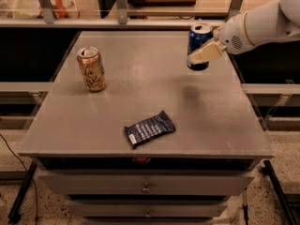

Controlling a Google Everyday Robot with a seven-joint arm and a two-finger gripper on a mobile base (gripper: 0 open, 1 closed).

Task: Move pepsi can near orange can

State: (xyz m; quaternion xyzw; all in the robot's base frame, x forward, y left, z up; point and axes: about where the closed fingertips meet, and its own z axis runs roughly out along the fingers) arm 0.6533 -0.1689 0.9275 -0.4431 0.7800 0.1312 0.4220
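The pepsi can (198, 40), dark blue with a silver top, hangs upright in the air above the right part of the table, its shadow on the top below it. My gripper (204, 47) comes in from the right on a white arm and is shut on the can, one tan finger (205, 54) across its front. The orange can (91, 69), tan-orange with pale swirls, stands upright on the left part of the table, well apart from the held can.
A flat dark-blue snack wrapper (150, 128) lies near the table's front edge, at the middle. The grey table (140, 86) has drawers below. A shelf rail with metal posts (121, 3) runs behind the table.
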